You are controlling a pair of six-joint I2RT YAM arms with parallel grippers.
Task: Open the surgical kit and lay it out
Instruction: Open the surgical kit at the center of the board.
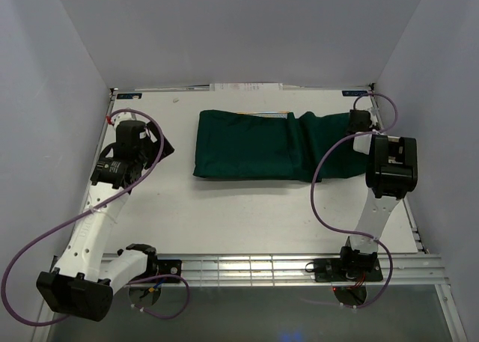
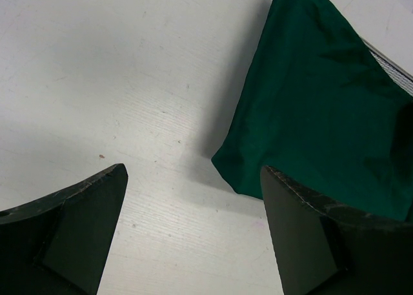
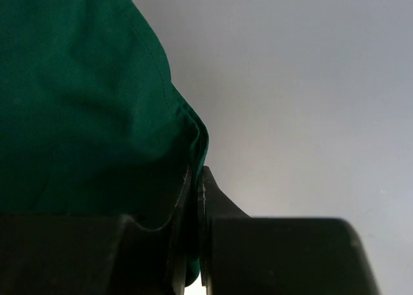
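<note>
The surgical kit is a dark green cloth wrap [image 1: 254,146] lying across the back middle of the table. A strip of the silver wire-mesh tray [image 2: 395,64] shows at the wrap's edge in the left wrist view. My right gripper [image 1: 360,122] is shut on the right flap of the cloth [image 3: 77,108] and holds it pulled out to the right. My left gripper [image 1: 159,149] is open and empty, high over the table just left of the wrap's near left corner [image 2: 242,172]. Scissors, forceps and packets are hidden.
White side and back walls close the table in. A white strip [image 1: 247,87] lies along the back edge behind the wrap. A metal rail [image 1: 262,267] runs along the near edge between the arm bases.
</note>
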